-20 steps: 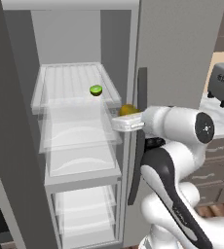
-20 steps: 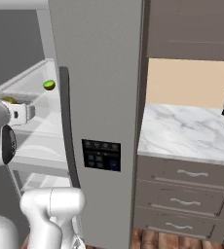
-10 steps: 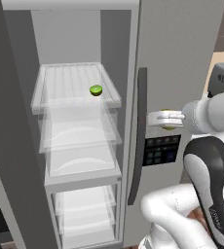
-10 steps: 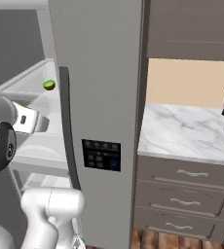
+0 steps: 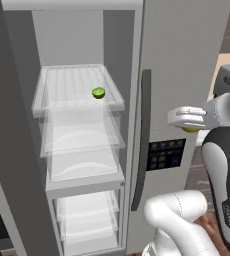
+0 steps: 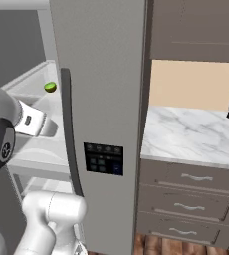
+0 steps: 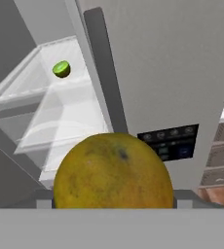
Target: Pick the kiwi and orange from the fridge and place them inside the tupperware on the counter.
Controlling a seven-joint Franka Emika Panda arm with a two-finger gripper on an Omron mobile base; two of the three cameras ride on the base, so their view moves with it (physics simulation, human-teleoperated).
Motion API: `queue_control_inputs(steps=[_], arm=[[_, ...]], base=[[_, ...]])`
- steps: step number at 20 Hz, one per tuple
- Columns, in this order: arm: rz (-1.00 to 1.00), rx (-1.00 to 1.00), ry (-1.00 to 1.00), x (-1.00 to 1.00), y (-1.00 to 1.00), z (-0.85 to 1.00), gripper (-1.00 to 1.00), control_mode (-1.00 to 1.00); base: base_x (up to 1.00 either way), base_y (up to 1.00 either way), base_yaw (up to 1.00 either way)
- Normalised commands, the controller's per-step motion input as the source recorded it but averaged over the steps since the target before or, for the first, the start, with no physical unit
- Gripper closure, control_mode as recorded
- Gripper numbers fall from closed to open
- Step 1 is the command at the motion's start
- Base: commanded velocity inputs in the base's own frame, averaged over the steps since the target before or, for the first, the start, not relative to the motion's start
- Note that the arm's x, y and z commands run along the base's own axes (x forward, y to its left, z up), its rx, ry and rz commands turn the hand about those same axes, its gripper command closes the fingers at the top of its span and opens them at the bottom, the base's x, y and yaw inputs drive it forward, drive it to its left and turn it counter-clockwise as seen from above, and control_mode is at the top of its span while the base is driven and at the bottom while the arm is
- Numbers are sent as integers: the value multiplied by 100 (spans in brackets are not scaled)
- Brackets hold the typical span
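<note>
From the left base view I see the gripper (image 5: pixel 191 120) out in front of the closed right door of the fridge (image 5: pixel 187 60), just right of the door handle (image 5: pixel 142 140) and above the keypad (image 5: pixel 164 154). A sliver of the orange (image 5: pixel 191 129) shows under the hand, so I judge it is being carried clear of the shelves toward the counter. The kiwi (image 5: pixel 98 92) sits on the top shelf, near its right wall, cut face up, waiting its turn

From the right base view the counter (image 6: pixel 186 134) lies to the right past the fridge (image 6: pixel 101 74); I cannot spot the tupperware here. The kiwi (image 6: pixel 50 87) shows left of the handle (image 6: pixel 69 134)

In the hand view the orange (image 7: pixel 114 172) sits between the fingers, clamped, and blocks the tips. The kiwi (image 7: pixel 61 69) lies left in this view, on its shelf
</note>
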Motion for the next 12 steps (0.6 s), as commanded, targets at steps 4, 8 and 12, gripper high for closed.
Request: queue_control_inputs(steps=[4,8,12], arm=[[-5,0,1,-10,-11,-14,100,100],[0,0,0,0,0,0,100,100],[0,0,0,0,0,0,100,100]], base=[[-4,-6,-2],[-6,-26,-4],[-33,-89,0]])
